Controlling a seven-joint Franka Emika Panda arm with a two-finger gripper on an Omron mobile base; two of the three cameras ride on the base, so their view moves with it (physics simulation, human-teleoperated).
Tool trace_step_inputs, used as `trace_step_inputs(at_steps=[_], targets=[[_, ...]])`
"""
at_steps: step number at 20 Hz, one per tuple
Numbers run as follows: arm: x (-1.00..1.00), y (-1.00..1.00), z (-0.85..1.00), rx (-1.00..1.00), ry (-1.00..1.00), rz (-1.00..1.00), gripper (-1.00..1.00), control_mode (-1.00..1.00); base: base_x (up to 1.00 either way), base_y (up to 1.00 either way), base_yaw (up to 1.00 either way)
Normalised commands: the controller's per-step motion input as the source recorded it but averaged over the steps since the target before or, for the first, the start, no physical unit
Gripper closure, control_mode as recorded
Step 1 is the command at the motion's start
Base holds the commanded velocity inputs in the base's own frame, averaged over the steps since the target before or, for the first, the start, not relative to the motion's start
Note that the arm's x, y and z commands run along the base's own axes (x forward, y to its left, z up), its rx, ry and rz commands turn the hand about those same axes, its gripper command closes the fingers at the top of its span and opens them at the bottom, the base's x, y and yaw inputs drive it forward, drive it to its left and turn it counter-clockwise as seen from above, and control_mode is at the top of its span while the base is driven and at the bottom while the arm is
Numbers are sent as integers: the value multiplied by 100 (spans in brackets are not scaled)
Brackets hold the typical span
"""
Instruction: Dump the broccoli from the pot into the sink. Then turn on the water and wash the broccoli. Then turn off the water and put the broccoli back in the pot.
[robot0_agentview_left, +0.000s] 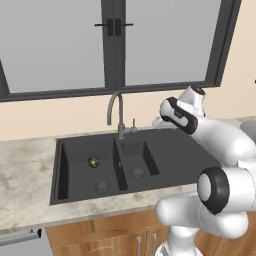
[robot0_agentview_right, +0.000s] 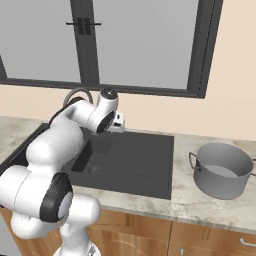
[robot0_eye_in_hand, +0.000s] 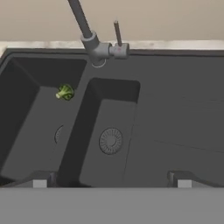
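Note:
The broccoli (robot0_agentview_left: 93, 161) (robot0_eye_in_hand: 65, 92) lies on the floor of the large left basin of the dark sink (robot0_agentview_left: 165, 155) (robot0_eye_in_hand: 175, 113), near its back wall. The grey pot (robot0_agentview_right: 222, 170) stands upright on the counter to the right of the sink, and its inside looks bare. My gripper (robot0_eye_in_hand: 111, 180) hovers above the sink's smaller basin and drainboard, in front of the faucet. It is open, its fingertips (robot0_eye_in_hand: 39, 180) wide apart with nothing between them. The gooseneck faucet (robot0_agentview_left: 115, 107) (robot0_eye_in_hand: 89, 37) stands behind the basins with its small lever (robot0_agentview_left: 133, 125) (robot0_eye_in_hand: 117, 33) upright. No water runs.
A marble counter (robot0_agentview_left: 25, 170) surrounds the sink, with wooden cabinets below. A window with a dark frame (robot0_agentview_left: 114, 45) fills the wall behind the faucet. Round drains sit in the large basin (robot0_agentview_left: 102, 185) and the small basin (robot0_eye_in_hand: 110, 141).

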Motion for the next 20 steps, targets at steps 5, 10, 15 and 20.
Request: trace_step_inputs(at_steps=[5,10,15,20], targets=[[53,36,-8,1,0,0,-100,-100,0,0,0],[36,33,-18,6,0,0,-100,-100,0,0,0],[16,16,-30,5,-8,0,-100,-100,0,0,0],[35,5,-33,0,-10,0,-100,-100,0,0,0]])
